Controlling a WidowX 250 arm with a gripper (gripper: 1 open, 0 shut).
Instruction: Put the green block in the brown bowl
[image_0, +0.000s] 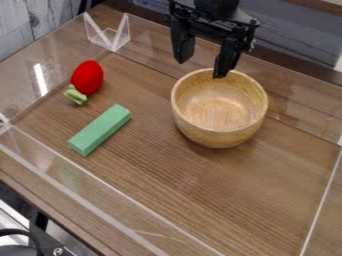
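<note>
The claw (209, 58) hangs over the far side of the brown bowl (221, 109), its fingers spread wide with nothing gripped between them. The green block (99, 130) lies flat on the wooden table (178, 204), below the claw and to its left in the view, well apart from it and left of the bowl. Beyond the block, well left of the claw, sits the red toy (87, 76) with its green stem. The block looks light and stiff, probably wood or hard plastic, so it should bear a firm squeeze without harm. Its smooth painted-looking faces may slip if pinched near one end, and the bar could then swivel or droop. Best to take it across its narrow width, at mid-length, with the fingers turned to match its slant.
</note>
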